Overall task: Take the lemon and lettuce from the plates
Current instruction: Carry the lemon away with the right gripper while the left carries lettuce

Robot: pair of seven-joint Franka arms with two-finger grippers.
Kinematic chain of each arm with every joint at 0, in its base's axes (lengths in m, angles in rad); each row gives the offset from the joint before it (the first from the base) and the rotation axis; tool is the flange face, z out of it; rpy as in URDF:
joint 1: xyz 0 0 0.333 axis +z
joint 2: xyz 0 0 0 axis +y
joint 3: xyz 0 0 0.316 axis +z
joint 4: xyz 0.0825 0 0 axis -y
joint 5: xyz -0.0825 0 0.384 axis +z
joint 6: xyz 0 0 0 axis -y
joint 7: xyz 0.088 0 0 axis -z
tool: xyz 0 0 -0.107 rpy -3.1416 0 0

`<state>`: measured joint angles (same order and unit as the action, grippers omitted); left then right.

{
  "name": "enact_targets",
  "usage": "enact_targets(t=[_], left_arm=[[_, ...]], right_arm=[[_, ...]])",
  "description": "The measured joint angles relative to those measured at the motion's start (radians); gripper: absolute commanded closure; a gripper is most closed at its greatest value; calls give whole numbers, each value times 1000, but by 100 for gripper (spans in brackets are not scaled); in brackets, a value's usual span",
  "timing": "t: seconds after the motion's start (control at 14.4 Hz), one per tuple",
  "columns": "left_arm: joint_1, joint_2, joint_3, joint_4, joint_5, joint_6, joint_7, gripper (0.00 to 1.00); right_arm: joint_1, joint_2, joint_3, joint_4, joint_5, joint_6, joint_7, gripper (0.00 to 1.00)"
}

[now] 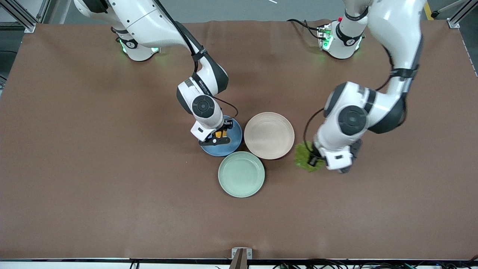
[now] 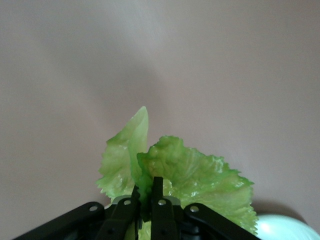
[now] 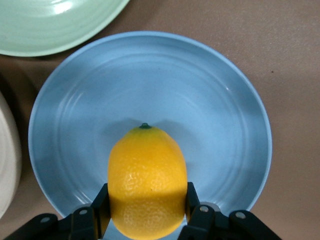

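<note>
Lemon [image 3: 146,181] is sitting pinched in right claw [image 3: 145,212] over blue plate [image 3: 220,130], lettuce [image 2: 172,172] is hanging pinched in left claw [image 2: 145,200] over bare bench [image 1: 373,209] beside beige plate [image 1: 269,135]; next probably lifting lemon clear.

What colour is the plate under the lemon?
Blue; the right wrist view shows it best.

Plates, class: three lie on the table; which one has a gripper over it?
The blue plate: the right gripper is over it, fingers shut on the lemon. Nothing is over the beige and mint plates.
</note>
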<state>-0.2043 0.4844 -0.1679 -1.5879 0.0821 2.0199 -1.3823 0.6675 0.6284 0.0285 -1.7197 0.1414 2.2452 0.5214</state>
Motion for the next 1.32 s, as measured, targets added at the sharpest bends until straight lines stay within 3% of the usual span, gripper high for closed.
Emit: enact_targets(t=[0.14,0.35,0.55,0.69,0.9,0.97,1.32], left_arm=[[82,-2,0,-15,0,-14,106,100],[185,7,-1,-65,0,-11,218,100],[231,42,-2,-139,0,53,255,100],[232,64,-3,-208,1,143,259,95],[241,76,-3,-278,19,228,264,41],[245,77,-2,-285,30,231,268,2],[252,73,-4,-271,98,245,275,0]], right_arm=[[-1,-33,-3,9,0,-22,2,80],[-54,-185,-21,33,-1,-230,-1,80],[-203,-355,-29,30,-9,-452,-109,80],[-317,-411,-31,13,-28,-531,-220,80],[-477,-413,-35,-51,-45,-519,-394,80],[-522,-408,-35,-81,-51,-490,-433,80],[-634,-387,-34,-298,-118,-200,-500,80]])
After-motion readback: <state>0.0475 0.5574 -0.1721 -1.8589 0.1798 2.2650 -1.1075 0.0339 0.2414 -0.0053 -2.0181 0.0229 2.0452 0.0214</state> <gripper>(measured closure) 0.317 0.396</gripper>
